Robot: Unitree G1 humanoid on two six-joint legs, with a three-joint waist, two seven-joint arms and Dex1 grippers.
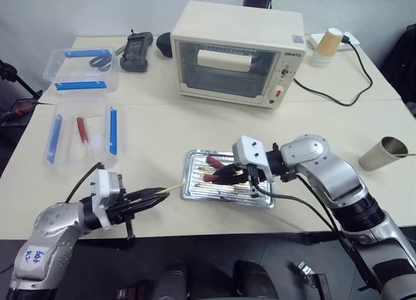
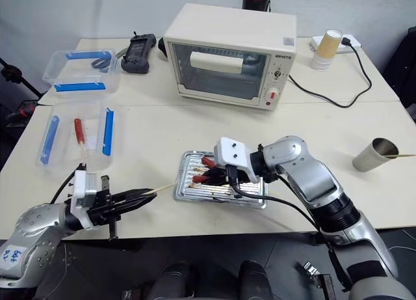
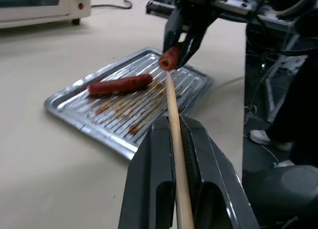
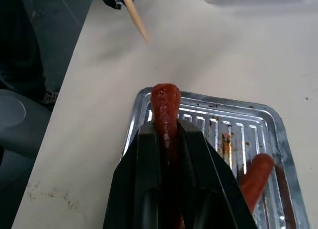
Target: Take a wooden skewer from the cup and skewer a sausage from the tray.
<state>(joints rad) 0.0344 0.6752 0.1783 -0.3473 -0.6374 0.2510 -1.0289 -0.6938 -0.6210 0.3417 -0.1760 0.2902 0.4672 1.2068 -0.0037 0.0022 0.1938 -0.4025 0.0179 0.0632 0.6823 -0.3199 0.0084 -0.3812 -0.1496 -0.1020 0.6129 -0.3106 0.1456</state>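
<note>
My left gripper (image 1: 153, 197) is shut on a thin wooden skewer (image 3: 174, 139), near the table's front edge, left of the tray. The skewer's tip (image 1: 172, 187) points toward the tray. The shiny ridged tray (image 1: 195, 190) lies at the middle front. Just above its left part, my right gripper (image 4: 166, 127) is shut on a reddish-brown sausage (image 4: 165, 105), whose end sticks out past the fingers toward the skewer tip, a short gap away. A second sausage (image 3: 120, 84) lies in the tray. The grey-beige cup (image 1: 383, 153) stands at the far right with a skewer leaning out.
A cream toaster oven (image 1: 237, 53) stands behind the tray, its cable running right. Two clear boxes with blue clips (image 1: 81, 69) (image 1: 84, 134) are at the left, the nearer holding a thin red piece. A tan-and-white cup (image 1: 327, 46) and a black device (image 1: 135, 51) sit at the back.
</note>
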